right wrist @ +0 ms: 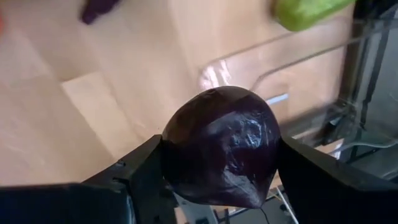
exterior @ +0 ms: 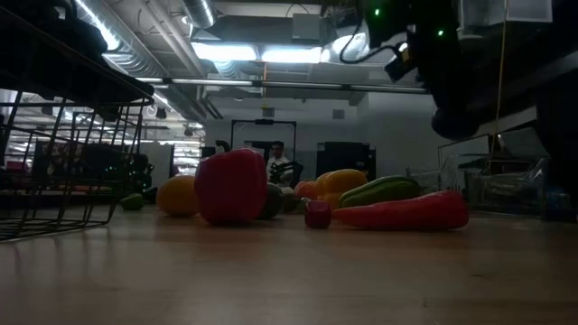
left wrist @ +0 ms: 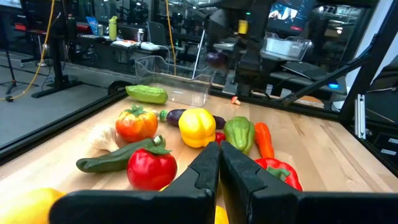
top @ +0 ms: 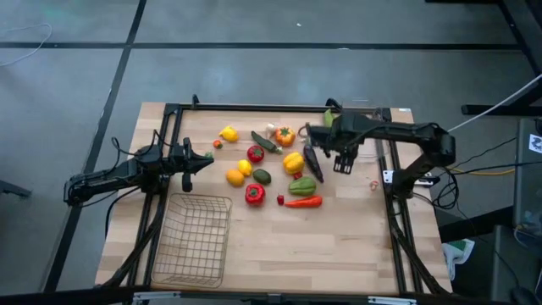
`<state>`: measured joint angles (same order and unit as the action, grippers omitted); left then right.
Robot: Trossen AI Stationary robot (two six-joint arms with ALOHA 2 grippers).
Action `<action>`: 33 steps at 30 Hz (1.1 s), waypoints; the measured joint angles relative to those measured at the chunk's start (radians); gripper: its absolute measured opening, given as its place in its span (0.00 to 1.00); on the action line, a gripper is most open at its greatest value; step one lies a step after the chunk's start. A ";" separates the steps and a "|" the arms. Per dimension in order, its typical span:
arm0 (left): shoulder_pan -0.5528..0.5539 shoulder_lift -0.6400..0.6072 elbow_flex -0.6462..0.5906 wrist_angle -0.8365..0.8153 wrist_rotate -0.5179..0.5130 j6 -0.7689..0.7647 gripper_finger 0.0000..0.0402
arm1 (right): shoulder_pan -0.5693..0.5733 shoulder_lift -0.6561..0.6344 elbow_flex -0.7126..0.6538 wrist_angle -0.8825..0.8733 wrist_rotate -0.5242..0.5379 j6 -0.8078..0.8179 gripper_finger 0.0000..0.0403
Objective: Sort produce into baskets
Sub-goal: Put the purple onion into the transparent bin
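Glossy, perhaps plastic red onion — pale wood table (top: pixel 339 237), wire basket (top: pixel 195 241).

Small plastic toy fruits and vegetables lie loosely clustered at the middle of the wooden worktop: a yellow lemon (top: pixel 229 133) nearest the far edge, a dark green cucumber (top: pixel 265 141), an orange-red tomato (top: pixel 284 135), a yellow bell pepper (top: pixel 293 162), a red pepper (top: pixel 255 194), a green pepper (top: pixel 302 186) and a red-orange carrot (top: pixel 303 202) lying flat. A glossy dark purple onion (right wrist: pixel 219 147) is up off the worktop, clamped between two dark fingers. The rectangular wire-mesh basket (top: pixel 194 241) sits at the near left corner; the narrow clear plastic bin (left wrist: pixel 173 79) stands by the far right edge.
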<state>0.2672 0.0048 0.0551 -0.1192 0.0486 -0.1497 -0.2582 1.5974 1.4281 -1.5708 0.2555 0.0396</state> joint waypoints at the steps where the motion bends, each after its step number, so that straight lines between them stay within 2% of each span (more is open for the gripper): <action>1: 0.000 0.000 0.000 0.000 0.000 0.000 0.03 | -0.027 0.000 0.000 0.003 0.000 -0.024 0.67; 10: 0.000 0.000 0.000 0.000 0.000 0.000 0.03 | -0.266 0.000 0.000 0.015 0.040 -0.102 0.67; 15: 0.000 0.000 0.000 0.000 0.000 0.000 0.03 | -0.380 0.001 0.000 0.086 0.039 -0.134 0.67; 19: 0.000 0.000 0.000 0.000 0.000 0.000 0.03 | -0.462 0.012 0.000 0.138 -0.028 -0.192 0.67; 33: 0.000 0.000 0.000 0.000 0.000 0.000 0.03 | -0.642 0.161 0.000 0.224 -0.084 -0.206 0.67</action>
<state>0.2676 0.0048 0.0553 -0.1188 0.0483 -0.1495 -0.9000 1.7582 1.4277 -1.3470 0.1719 -0.1665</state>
